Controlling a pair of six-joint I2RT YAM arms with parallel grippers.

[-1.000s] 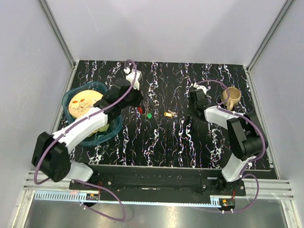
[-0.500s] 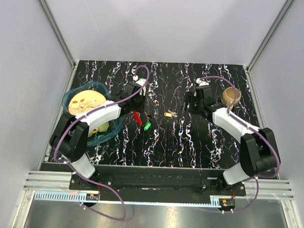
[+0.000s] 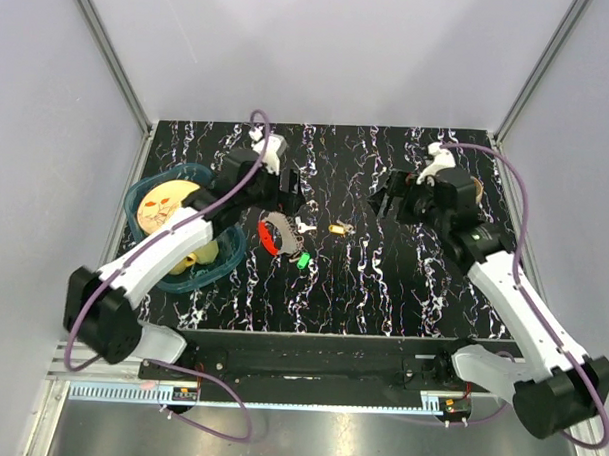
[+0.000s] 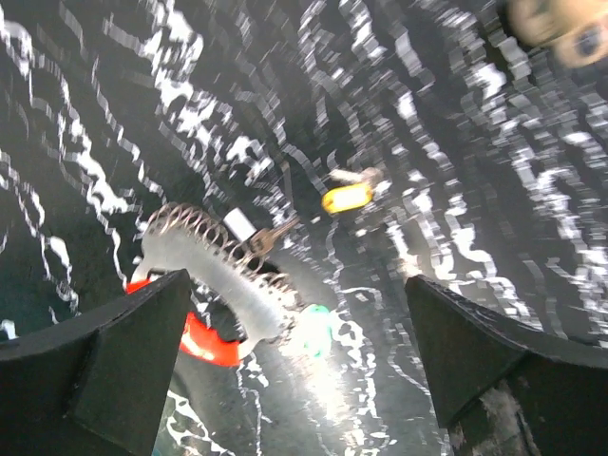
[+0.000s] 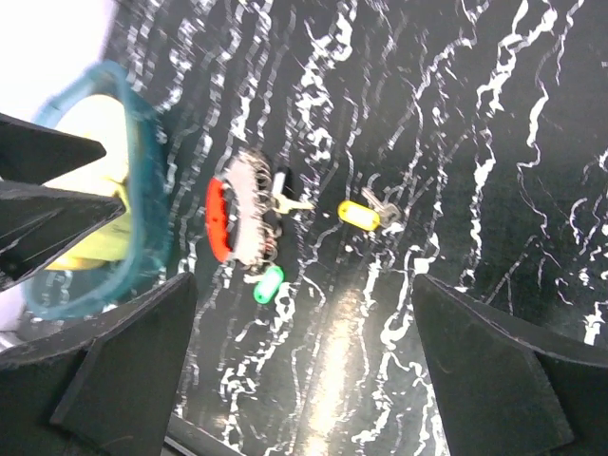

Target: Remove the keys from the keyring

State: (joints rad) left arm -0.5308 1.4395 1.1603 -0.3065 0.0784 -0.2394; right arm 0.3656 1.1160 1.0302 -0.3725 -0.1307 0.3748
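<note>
Keyring (image 3: 275,232): grey coiled loop with red piece, flat on the marbled table (image 3: 402,291), just right of the teal bowl (image 3: 146,187); silver key (image 3: 303,226) against its rim; green key (image 3: 303,259) just beside; yellow-tagged key (image 3: 337,228) apart. Left gripper (image 4: 296,285), right gripper (image 5: 302,280): both spread wide, empty, above the table.

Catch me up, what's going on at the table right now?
Neither the left gripper nor the right gripper holds anything; both are open above the table. The keyring lies near the left gripper. The yellow key lies clear of it, off the ring. The green key and silver key lie right against the ring; I cannot tell whether they are off.
</note>
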